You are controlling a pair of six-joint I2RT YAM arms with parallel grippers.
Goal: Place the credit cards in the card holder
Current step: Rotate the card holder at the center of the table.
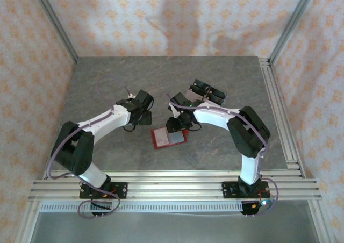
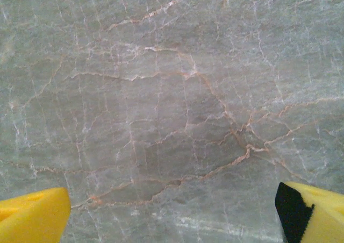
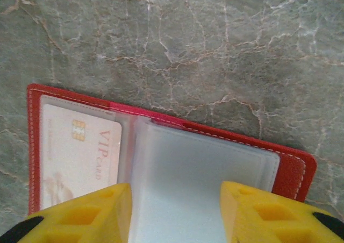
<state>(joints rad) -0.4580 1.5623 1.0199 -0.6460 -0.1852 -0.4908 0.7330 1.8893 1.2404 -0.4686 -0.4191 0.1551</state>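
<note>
Right wrist camera looked down past my right claw (image 3: 174,213), whose two yellow fingers (image 3: 80,219) stood apart with nothing pinched between them. Straight beneath it lay the red card holder (image 3: 293,170), spread open flat on the marbled grey table (image 3: 188,38). A clear pocket (image 3: 199,173) showed in the gap between my fingers. Off to one side of the claw, a pale pink credit card (image 3: 80,151) with a gold chip and the words VIP card sat tucked in the neighbouring pocket. From the top external camera, a clear stand with black blocks (image 1: 207,92) stood beyond that claw. My left claw (image 2: 172,216) hung spread wide over bare table, apart from the holder.
</note>
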